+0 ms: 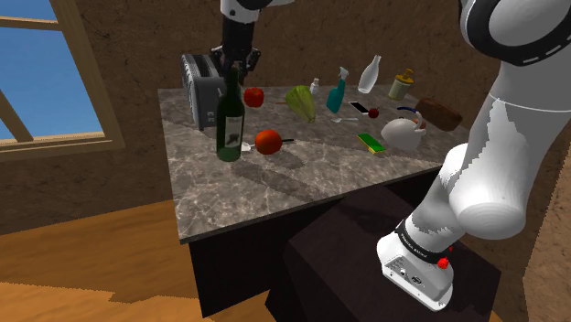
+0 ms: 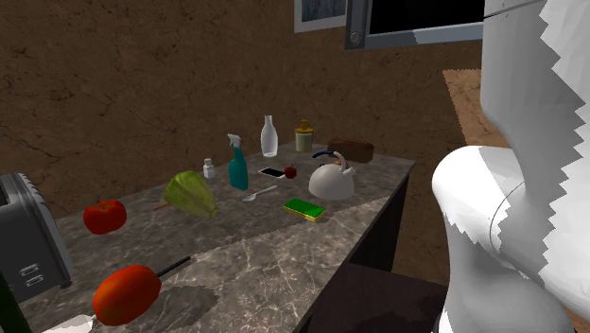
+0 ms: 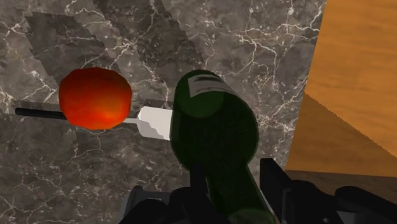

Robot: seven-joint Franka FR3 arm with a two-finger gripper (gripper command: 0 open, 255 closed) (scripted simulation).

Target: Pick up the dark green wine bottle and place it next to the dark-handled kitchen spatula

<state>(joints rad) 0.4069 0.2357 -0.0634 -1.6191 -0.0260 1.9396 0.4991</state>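
Marble-topped counter against a brown wall, with a window at the shoulder view's upper left and a wooden floor below.

- Dark green wine bottle — upright, left of centre in the shoulder view, in front of the grey toaster. Whether its base rests on the marble or hangs just above it cannot be told.
- Gripper — directly above the bottle, its black fingers closed onto the neck from either side.
- Spatula — lying flat just beside the bottle, its white blade at the bottle's foot and its dark handle pointing away. A red tomato sits on it, hiding where blade meets handle.
- Second tomato — behind the bottle, near the toaster.
- Centre of the shoulder view: lettuce, teal spray bottle, clear bottle.
- Right end of the counter in the shoulder view: white kettle, green sponge, brown loaf, all well apart from the bottle.
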